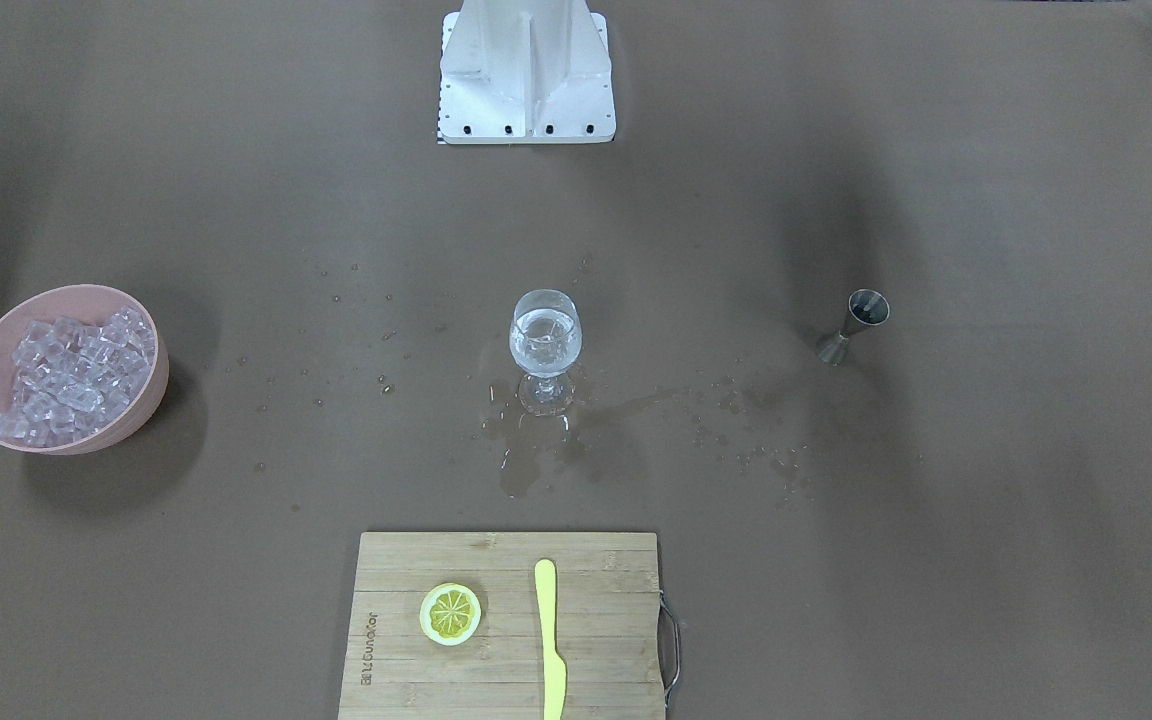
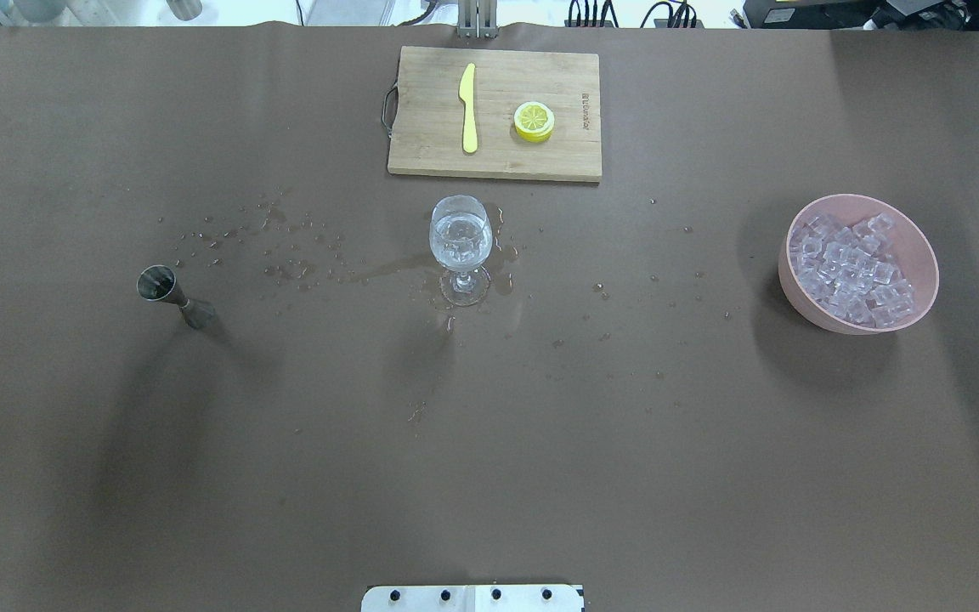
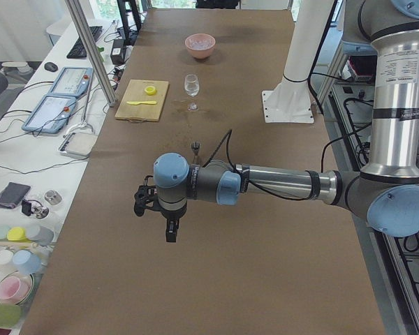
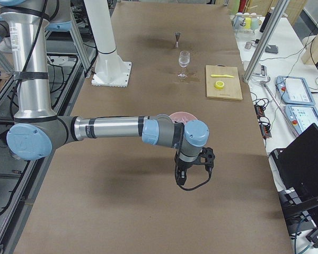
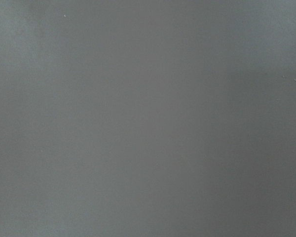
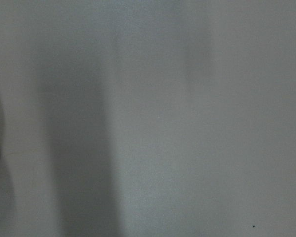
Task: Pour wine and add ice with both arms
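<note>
Left claw (image 3: 170, 234) near; ice (image 3: 201, 44) well beyond

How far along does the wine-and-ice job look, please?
Apparently done: the wine glass holds clear liquid and what look like ice cubes; the jigger stands free. In hand: nothing, the left arm and right arm hang over bare table. Left: nothing obvious.
</note>
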{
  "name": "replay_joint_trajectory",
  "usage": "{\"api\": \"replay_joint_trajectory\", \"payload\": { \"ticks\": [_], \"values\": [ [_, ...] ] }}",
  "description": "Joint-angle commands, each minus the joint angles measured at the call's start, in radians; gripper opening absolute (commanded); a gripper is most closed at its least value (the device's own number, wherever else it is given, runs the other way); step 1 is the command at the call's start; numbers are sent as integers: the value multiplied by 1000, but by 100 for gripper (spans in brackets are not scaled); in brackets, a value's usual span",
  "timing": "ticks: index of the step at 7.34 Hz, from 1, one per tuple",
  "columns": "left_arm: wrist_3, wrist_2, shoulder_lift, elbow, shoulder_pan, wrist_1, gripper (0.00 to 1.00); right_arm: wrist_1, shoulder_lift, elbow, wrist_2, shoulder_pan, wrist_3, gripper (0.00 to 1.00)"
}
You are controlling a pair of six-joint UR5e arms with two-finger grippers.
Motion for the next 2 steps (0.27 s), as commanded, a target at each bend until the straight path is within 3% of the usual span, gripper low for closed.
{"api": "replay_joint_trajectory", "payload": {
  "ticks": [1, 2],
  "values": [
    [0, 0, 0, -3, 0, 0, 98, 0, 2, 3, 0, 4, 2, 100],
    [0, 0, 0, -3, 0, 2, 98, 0, 2, 2, 0, 7, 2, 100]
  ]
}}
